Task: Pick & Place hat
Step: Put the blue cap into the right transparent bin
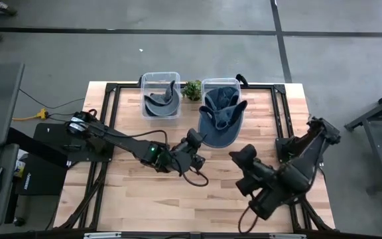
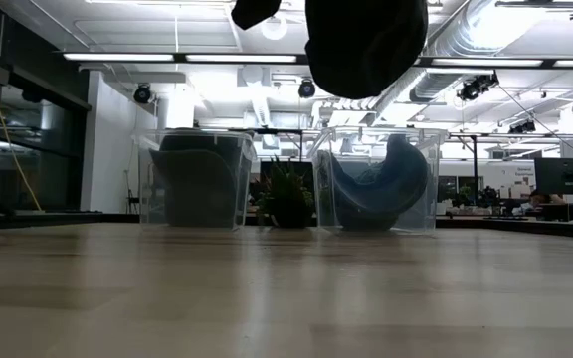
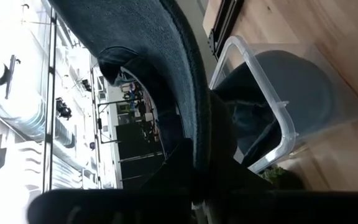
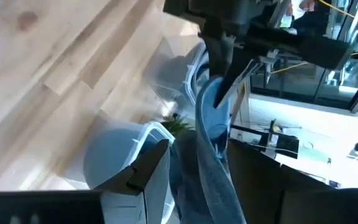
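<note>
The blue denim hat (image 1: 219,129) hangs in the air over the table, just near of the right clear bin (image 1: 221,85). It shows as a dark mass at the top of the low view (image 2: 366,40), well off the tabletop. My left gripper (image 1: 196,141) is at the hat's left side, shut on its brim. Another blue hat (image 2: 376,184) lies inside the right bin. My right gripper (image 1: 243,156) waits open, near and right of the hat, apart from it. My left gripper pinches the hat's brim at its edge (image 3: 197,149) between its two fingers, which come roughly level from the table's left. The hat is lifted clear of the table. In the right wrist view its cloth (image 4: 207,124) hangs below the left gripper's fingers (image 4: 229,81).
The left clear bin (image 1: 161,96) holds a dark grey hat (image 1: 161,105). A small green plant (image 1: 192,89) stands between the two bins at the far edge. Bare wooden tabletop (image 1: 138,186) lies near of the bins. A black frame (image 1: 111,106) borders the table.
</note>
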Robot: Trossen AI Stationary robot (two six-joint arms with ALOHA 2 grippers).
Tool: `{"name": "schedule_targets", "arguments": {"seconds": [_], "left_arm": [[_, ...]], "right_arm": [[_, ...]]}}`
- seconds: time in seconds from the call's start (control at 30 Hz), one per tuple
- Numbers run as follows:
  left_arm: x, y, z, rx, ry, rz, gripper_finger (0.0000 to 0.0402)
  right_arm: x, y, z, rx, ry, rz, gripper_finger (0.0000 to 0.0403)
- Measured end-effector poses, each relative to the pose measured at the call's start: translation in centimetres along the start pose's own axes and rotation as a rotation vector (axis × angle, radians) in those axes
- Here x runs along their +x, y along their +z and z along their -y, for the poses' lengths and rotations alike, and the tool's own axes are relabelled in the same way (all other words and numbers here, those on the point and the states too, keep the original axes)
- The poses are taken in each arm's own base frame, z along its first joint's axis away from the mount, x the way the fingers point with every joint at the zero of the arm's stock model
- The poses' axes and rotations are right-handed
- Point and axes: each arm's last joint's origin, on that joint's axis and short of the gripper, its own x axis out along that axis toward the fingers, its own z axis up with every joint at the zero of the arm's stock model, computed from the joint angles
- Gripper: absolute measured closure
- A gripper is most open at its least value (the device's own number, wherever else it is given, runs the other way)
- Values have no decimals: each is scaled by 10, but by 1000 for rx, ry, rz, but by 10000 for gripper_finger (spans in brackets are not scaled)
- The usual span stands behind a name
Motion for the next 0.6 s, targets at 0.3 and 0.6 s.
{"name": "schedule_targets", "arguments": {"seconds": [0.3, 0.6], "left_arm": [[0, -3, 5, 23, -24, -30, 396], [0, -3, 6, 22, -26, -33, 396]], "right_arm": [[28, -5, 14, 42, 16, -82, 246], [52, -6, 25, 158, 157, -72, 246]]}}
